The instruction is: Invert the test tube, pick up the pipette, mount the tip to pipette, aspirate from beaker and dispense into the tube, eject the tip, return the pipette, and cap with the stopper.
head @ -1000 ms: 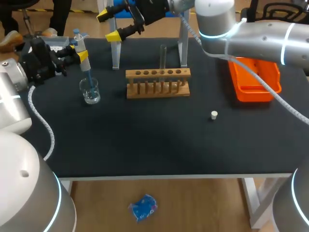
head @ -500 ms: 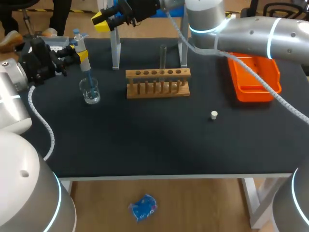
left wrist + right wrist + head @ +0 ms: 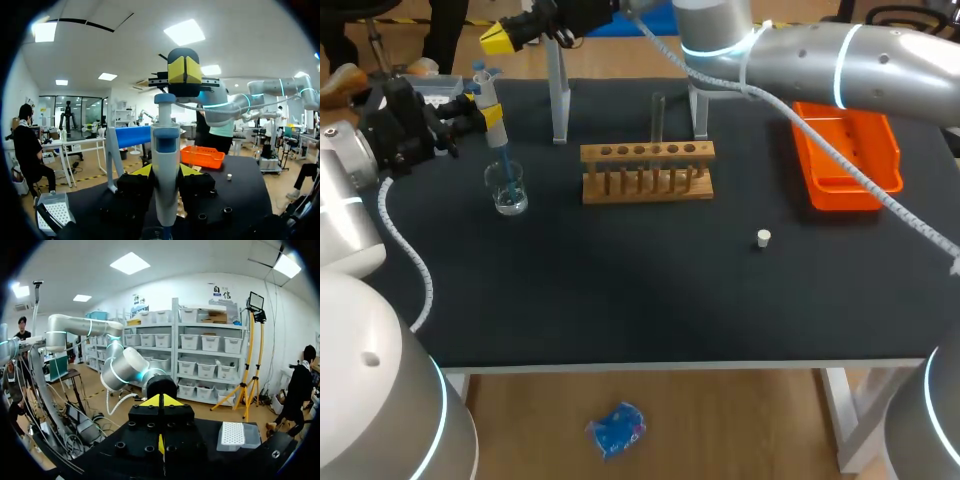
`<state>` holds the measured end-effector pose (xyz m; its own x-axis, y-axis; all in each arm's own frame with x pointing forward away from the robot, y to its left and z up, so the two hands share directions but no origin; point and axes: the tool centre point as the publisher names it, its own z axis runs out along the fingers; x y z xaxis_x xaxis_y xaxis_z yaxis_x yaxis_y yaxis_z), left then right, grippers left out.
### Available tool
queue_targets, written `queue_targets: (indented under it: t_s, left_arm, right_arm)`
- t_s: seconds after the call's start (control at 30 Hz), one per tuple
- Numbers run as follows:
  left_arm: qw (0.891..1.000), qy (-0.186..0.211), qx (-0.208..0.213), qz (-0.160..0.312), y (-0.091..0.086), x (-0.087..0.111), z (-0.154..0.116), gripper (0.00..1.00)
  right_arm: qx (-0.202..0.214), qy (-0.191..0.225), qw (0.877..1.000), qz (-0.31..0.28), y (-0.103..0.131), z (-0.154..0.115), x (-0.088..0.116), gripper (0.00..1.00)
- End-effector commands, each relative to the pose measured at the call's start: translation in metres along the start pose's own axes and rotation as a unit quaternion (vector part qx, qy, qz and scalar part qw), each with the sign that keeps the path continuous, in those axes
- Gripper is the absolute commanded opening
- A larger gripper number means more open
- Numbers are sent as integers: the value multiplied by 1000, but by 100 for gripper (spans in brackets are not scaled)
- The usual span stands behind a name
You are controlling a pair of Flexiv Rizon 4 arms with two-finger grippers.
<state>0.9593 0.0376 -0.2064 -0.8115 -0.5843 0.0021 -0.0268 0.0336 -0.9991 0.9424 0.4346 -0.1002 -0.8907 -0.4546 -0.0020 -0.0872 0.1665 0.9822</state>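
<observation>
Pipette (image 3: 488, 103): held upright over the beaker (image 3: 507, 188) at the left rear of the bench (image 3: 620, 290), with its lower end reaching down inside the glass. I cannot tell whether the tip is below the liquid surface.

Left claw (image 3: 488, 114): clamped on the pipette body, one yellow tip on each side.

Right claw (image 3: 185, 69): fingers pressed together, holding nothing. In the left wrist view it is just above the plunger button (image 3: 165, 98) and apart from it.

Step in hand (judgement): aspiration from the beaker.
- Centre the closed tips over the button.
- Press straight down along the pipette's axis so the body is not levered sideways in the left grip.
- Keep the left arm steady and the tip low in the beaker.
- Let the plunger up slowly to avoid drawing in air.

Appearance: pale grey body with a blue button on a thin white stem, a blue window on the upper body, and a blue lower section narrowing into the beaker.

The test tube (image 3: 658, 115) stands upright in the wooden rack (image 3: 647, 172). The stopper (image 3: 764, 238) lies well apart.
</observation>
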Motion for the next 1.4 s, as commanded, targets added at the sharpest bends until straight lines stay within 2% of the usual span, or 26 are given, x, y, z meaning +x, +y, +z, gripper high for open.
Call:
queue_targets:
  t_s: [0.03,0.7,1.4]
  left_arm:
    - [1000,0,1,1,0,0,0,0]
    - [1000,0,1,1,0,0,0,0]
    - [1000,0,1,1,0,0,0,0]
  right_arm:
    - [1,29,1000,0,-1,-2,-5,0]
    - [-18,41,999,-3,-10,10,-12,0]
    - [-34,60,998,-3,-15,28,-29,0]
